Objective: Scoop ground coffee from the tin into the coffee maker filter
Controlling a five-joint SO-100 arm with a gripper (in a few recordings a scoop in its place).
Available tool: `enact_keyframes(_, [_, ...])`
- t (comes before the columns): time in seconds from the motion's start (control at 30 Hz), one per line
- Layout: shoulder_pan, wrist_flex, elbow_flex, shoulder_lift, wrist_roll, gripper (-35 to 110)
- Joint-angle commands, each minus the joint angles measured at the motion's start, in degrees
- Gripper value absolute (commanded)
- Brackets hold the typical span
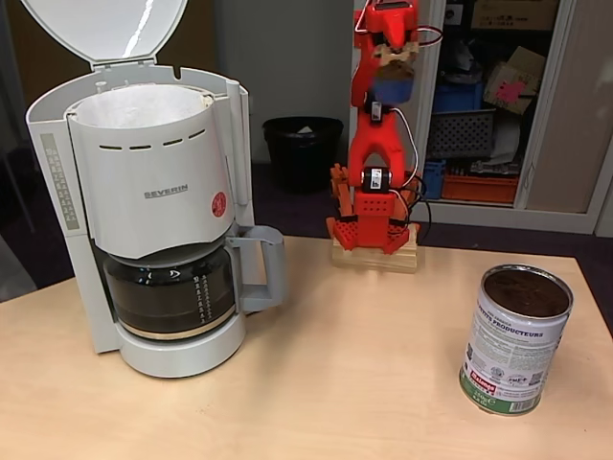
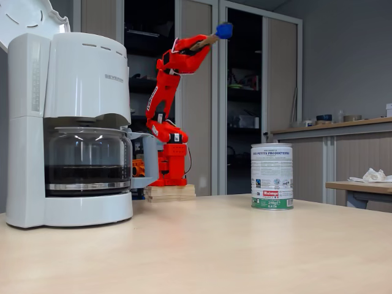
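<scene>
High above the table, the pincer (image 2: 199, 44) grips a blue scoop (image 2: 223, 30), tin (image 2: 272, 176) far below.

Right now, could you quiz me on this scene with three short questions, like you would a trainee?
1. True or false: the coffee maker has its lid up.
2. What is in the tin: A water, B dark ground coffee, C nothing?
3. What colour is the scoop held up high at the gripper?

Key: 1 true; 2 B; 3 blue.
</scene>
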Motion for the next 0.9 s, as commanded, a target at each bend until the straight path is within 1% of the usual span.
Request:
enact_keyframes(0.0, [4.92,0.7,-8.79,-9.05,0.53,0])
enact_keyframes(0.17, [10.99,1.85,-21.27,-20.92,-2.2,0])
enact_keyframes(0.43, [15.73,9.14,-43.51,-35.16,-5.36,0])
enact_keyframes(0.73, [19.95,14.85,-48.78,-34.98,-3.34,0])
enact_keyframes(0.87, [23.29,17.75,-48.08,-32.43,-1.49,0])
